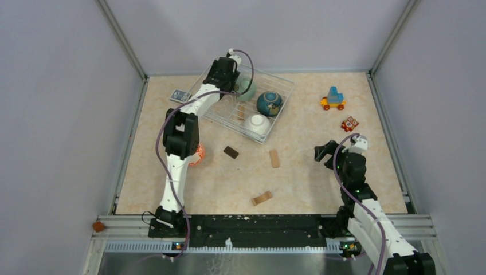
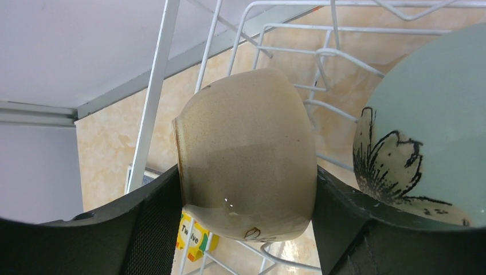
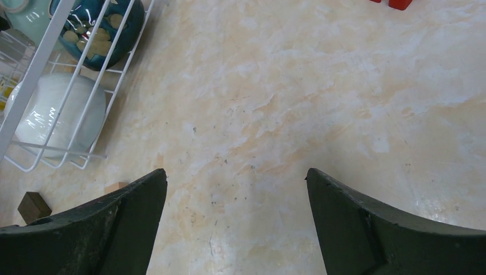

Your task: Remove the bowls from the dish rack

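Left wrist, left claw astride beige bowl, seemingly touching sides

Only one piece of writing could be read. In the left wrist view, at about 7 o'clock from the beige speckled ceramic bowl, a small yellow printed object was seen through the white wire dish rack. Its dark letters began with "Tw"; the rest was unclear. The small dark painted mark at 6 o'clock on that bowl was not legible.
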{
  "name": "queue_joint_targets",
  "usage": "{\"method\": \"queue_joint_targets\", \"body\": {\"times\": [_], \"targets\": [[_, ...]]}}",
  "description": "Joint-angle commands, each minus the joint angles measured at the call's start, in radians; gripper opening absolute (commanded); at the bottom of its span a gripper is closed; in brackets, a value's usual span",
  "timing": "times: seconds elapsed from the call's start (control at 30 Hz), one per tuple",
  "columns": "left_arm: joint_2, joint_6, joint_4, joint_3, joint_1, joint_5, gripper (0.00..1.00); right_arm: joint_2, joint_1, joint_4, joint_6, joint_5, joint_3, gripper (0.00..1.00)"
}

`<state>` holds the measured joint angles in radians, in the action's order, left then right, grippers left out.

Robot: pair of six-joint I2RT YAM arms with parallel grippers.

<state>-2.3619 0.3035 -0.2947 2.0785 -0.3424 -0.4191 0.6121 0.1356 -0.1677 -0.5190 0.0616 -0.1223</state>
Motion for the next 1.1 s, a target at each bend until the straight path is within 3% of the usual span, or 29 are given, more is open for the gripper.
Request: {"method": "queue_joint_targets", "body": {"times": [0.0,0.23,0.57,1.07], "targets": [[0.124,-0.016,0.139,-0.054,0.004,-0.09,0.6,0.002,0.006,-0.019,0.007,0.017,-0.029,0.91],[0.183,-0.028,0.209,-0.097,0.002,-0.201,0.53,0.002,0.006,-0.018,0.006,0.019,-0.03,0.91],[0.271,-0.036,0.261,-0.163,-0.001,-0.214,0.52,0.001,0.006,-0.018,0.005,0.021,-0.028,0.91],[0.376,-0.187,0.143,-0.23,-0.005,-0.154,0.52,0.001,0.006,-0.019,0.006,0.015,-0.028,0.91]]}}
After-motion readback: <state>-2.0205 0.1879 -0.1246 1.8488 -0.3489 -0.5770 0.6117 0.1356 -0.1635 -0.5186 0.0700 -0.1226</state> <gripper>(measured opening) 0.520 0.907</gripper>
